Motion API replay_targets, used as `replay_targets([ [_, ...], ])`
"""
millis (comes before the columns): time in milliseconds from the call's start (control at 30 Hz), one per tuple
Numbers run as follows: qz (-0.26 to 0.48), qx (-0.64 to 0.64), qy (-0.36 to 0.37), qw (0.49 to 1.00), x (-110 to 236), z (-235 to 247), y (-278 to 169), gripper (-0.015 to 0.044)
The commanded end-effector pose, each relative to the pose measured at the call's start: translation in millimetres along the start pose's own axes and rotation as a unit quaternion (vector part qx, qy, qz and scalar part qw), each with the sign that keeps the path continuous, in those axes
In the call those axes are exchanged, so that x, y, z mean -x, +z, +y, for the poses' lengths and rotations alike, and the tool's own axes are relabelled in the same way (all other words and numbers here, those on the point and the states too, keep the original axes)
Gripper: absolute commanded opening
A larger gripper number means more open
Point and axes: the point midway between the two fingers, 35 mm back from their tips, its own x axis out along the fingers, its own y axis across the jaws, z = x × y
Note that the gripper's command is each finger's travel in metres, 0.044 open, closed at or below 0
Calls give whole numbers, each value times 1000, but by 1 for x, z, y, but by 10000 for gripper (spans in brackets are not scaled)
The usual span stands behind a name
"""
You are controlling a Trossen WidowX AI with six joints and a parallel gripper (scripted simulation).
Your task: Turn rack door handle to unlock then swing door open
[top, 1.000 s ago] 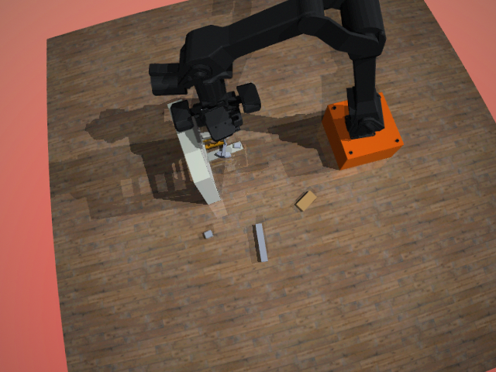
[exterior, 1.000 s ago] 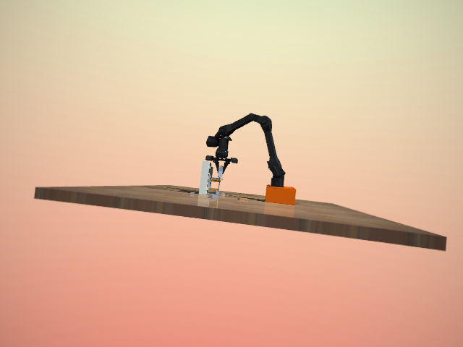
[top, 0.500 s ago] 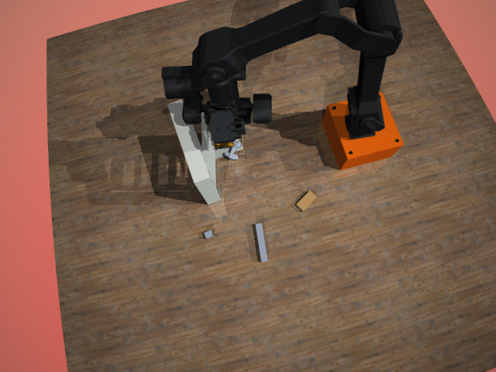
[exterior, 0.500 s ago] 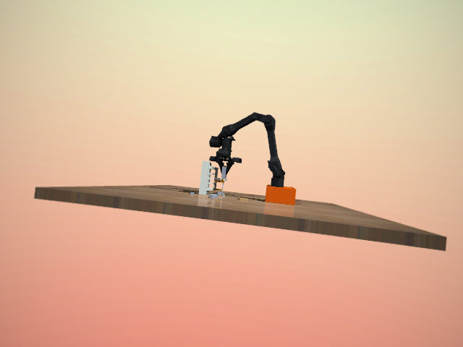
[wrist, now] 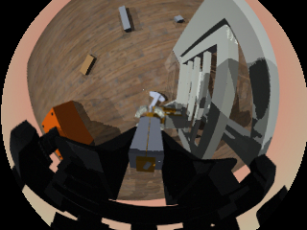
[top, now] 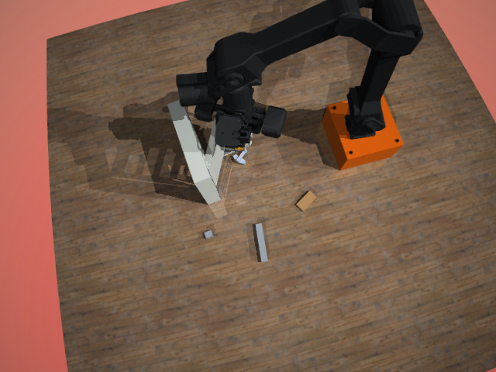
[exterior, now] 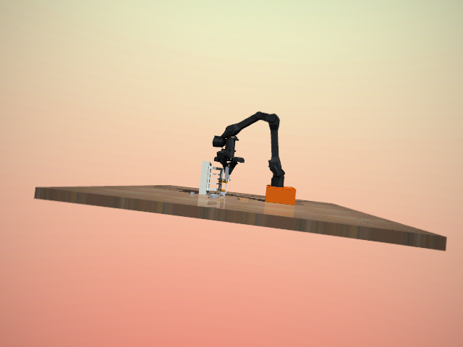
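The pale grey rack frame [top: 191,152] [exterior: 205,177] [wrist: 261,62] stands upright on the wooden table [top: 320,300]. Its see-through barred door [top: 215,162] [exterior: 216,180] [wrist: 194,88] stands swung out from the frame at a narrow angle, forming a V with it from above. The small white handle [top: 239,157] [wrist: 146,149] sits at the door's free edge. My gripper [top: 236,149] [exterior: 226,170] [wrist: 149,132] comes down from above and is shut on the handle, one black finger on each side in the wrist view.
The arm's orange base [top: 360,139] [exterior: 280,194] [wrist: 67,120] stands to the right. A tan block [top: 305,200] [wrist: 87,63], a long grey bar [top: 260,242] [wrist: 125,18] and a small grey cube [top: 208,234] [wrist: 178,18] lie on the table in front of the rack.
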Motion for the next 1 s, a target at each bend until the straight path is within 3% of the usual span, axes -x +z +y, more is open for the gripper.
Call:
replay_targets([
  [0,-2,-46,-9,999,1,3,2,23],
  [967,-5,-266,-6,964,-1,50,31,23],
])
